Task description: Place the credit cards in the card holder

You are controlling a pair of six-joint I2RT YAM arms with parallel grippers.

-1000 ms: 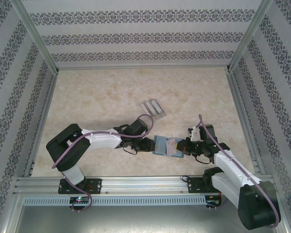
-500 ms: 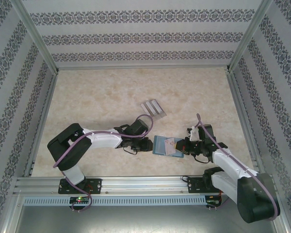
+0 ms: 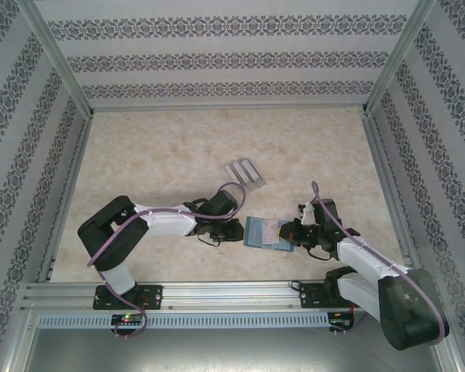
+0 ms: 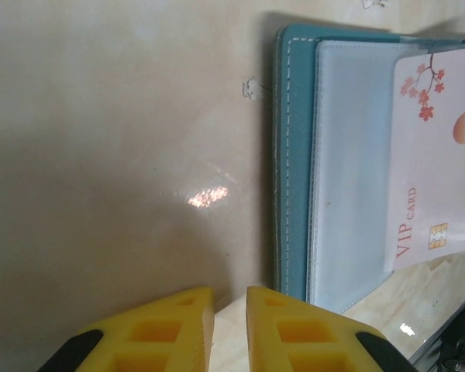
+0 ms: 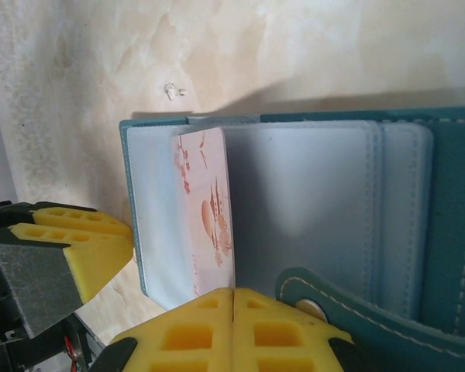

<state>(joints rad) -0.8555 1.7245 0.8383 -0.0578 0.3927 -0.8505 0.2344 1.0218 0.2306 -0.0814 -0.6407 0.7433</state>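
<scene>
From above, the opened card holder lies on the worktop between the left claw and the right claw. A credit card rests on it toward the right claw, and grey cards lie well beyond the left claw.

Left wrist: the left claw is slightly parted and empty, with the card holder ahead to its right.

Right wrist: the right claw is clenched, pinching the near end of the credit card over the card holder's pale inside.
</scene>
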